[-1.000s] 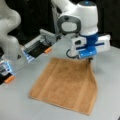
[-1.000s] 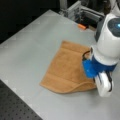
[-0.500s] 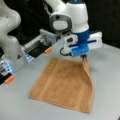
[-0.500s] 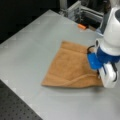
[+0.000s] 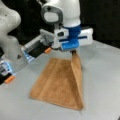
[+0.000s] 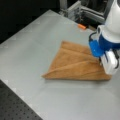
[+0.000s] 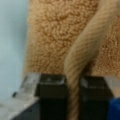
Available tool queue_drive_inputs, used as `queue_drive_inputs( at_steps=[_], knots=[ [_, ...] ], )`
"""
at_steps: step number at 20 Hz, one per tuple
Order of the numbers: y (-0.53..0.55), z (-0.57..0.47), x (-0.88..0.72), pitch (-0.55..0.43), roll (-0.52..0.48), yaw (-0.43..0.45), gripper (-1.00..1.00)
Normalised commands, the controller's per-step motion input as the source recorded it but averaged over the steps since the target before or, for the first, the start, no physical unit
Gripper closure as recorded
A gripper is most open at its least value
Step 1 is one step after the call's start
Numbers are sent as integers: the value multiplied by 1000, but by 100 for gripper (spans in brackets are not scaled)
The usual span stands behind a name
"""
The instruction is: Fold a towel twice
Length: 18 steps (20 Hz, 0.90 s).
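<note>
Lying on the grey table, the towel is mostly flat, but one corner is lifted into a peak, with a sloping flap running from it down to the edge at a front view's right. In a front view the towel shows diagonal creases fanning from the raised side, and its other corners rest on the table. The wrist view shows a twisted band of the towel running down between the two dark fingers, which are clenched on it, with flat terry beneath. The gripper hangs just above the peak, under the arm's blue and white wrist.

The first fold looks under way, not finished. Doing it well probably means carrying the held corner straight across toward the opposite edge, low enough that the flap drapes without dragging the rest, and keeping the pinch firm so the twisted cloth does not slip.
</note>
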Motion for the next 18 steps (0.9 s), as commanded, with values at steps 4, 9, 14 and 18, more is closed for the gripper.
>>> queue_drive_inputs(
  at_steps=[4,9,14,18],
  knots=[
    [-165,-135,-327,69,109,-38,100],
    [-200,-138,-571,29,145,-12,100],
    [-210,-122,-780,-38,178,6,100],
    [-196,-105,-699,-89,154,23,100]
  ],
)
